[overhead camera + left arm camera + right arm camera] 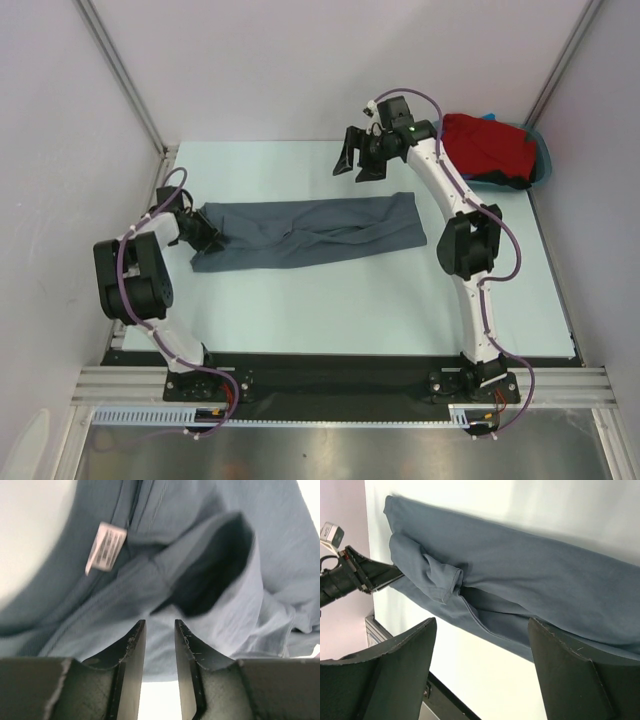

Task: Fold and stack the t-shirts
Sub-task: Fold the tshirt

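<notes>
A dark slate-grey t-shirt (320, 230) lies folded into a long strip across the middle of the table. My left gripper (208, 235) sits low at its left end. In the left wrist view the left gripper (160, 622) has its jaws a narrow gap apart, with the shirt (215, 525) and its white label (105, 546) just beyond the tips and no cloth pinched. My right gripper (352, 168) hangs wide open above the shirt's far edge, holding nothing. A red t-shirt (485, 145) is heaped at the back right.
The red shirt rests in a teal tub (543, 160) in the back right corner, with dark cloth at its front edge. The right wrist view shows the grey shirt (530, 575) below the open right gripper (482, 621), and the table's near edge (445, 692).
</notes>
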Motion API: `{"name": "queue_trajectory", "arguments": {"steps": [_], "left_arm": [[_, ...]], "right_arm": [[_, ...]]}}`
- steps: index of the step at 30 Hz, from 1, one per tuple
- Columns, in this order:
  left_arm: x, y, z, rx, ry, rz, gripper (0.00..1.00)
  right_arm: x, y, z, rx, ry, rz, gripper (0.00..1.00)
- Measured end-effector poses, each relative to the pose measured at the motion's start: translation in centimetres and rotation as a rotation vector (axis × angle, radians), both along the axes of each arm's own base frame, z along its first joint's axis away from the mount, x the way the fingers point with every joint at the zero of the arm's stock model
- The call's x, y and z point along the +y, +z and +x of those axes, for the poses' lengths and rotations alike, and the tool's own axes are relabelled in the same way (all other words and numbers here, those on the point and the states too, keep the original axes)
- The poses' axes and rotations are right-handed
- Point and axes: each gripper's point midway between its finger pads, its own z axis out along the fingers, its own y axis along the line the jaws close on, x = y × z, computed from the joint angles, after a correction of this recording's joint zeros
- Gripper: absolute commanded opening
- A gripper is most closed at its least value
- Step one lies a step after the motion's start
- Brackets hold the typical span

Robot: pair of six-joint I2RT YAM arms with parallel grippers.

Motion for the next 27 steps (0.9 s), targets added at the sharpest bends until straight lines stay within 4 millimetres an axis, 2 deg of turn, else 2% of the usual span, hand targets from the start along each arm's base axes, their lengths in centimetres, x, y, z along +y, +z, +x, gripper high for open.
{"name": "queue_trajectory", "arguments": {"steps": [5, 14, 16, 23, 27], "left_arm": [[0.2, -0.5, 1.1, -0.006, -0.001, 0.003, 0.36], [0.0, -1.3, 1.6, -0.008, -0.008, -0.005, 0.34], [-0.1, -1.4, 1.7, -0.012, -0.012, -0.009, 0.31], [-0.6, -1.7, 2.1, -0.016, -0.018, -0.027, 0.10], [-0.7, -1.6, 2.2, -0.017, -0.020, -0.029, 0.06]], "right_arm": [[0.1, 0.0, -0.2, 0.009, -0.001, -0.001, 0.80], [0.4, 0.1, -0.5, 0.023, -0.008, 0.005, 0.80], [0.5, 0.0, -0.6, 0.026, -0.007, 0.004, 0.80], [0.7, 0.0, -0.7, 0.027, -0.004, 0.004, 0.80], [0.7, -0.1, -0.8, 0.031, -0.003, 0.002, 0.79]]}}
